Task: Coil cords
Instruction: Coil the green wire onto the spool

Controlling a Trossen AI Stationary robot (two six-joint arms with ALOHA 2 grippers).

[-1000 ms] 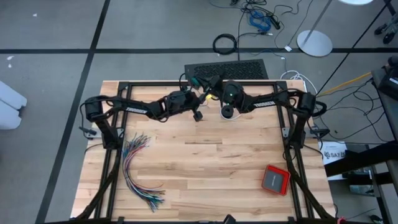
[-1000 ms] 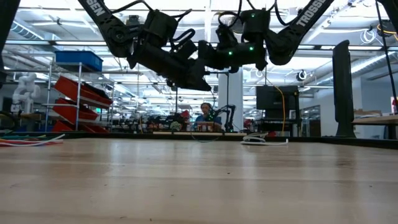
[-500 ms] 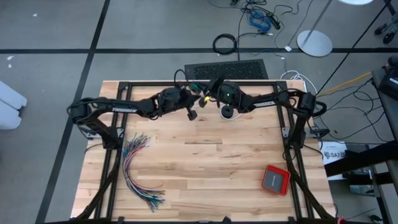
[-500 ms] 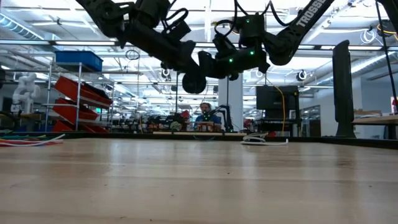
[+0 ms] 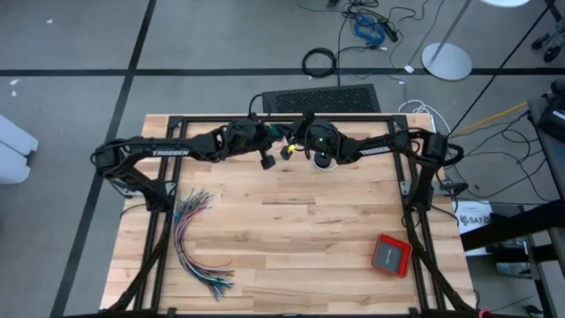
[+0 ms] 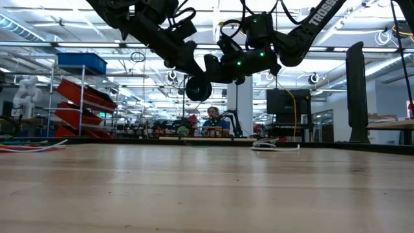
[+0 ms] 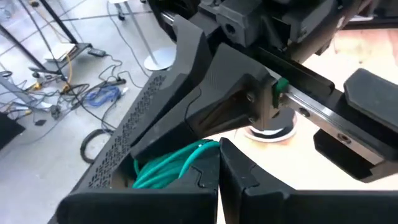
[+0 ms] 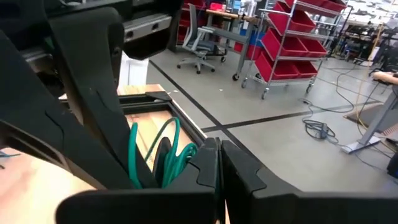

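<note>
From the table-level camera, the wooden table (image 6: 207, 188) fills the foreground, with the ends of a fanned bundle of coloured wires (image 6: 29, 147) lying at its 9 o'clock edge. In the overhead view that bundle (image 5: 196, 243) spreads at about 8 o'clock on the tabletop, and a small red box (image 5: 390, 255) sits at about 4 o'clock, well apart from both arms.

Farther back, the two arms meet in the air over the far middle of the table, near 12 o'clock. The left gripper (image 5: 275, 140) and the right gripper (image 5: 296, 141) are just beside each other, nose to nose, high above the wood in the low view. Each claw is closed, the dark fingers (image 7: 217, 177) pressed together in the left wrist view and the fingers (image 8: 217, 171) likewise in the right wrist view. Loops of the teal-green cord (image 7: 177, 163) bunch right at the closed left fingers, and the same cord (image 8: 163, 152) arches beside the closed right fingers; both claws appear to pinch it, held off the table. A coiled white cord (image 5: 327, 163) lies on the wood under the right arm.

Beyond the table edge, a black perforated panel (image 5: 322, 99) lies on the floor, and farther off a thick black cable ring (image 5: 320, 63).
</note>
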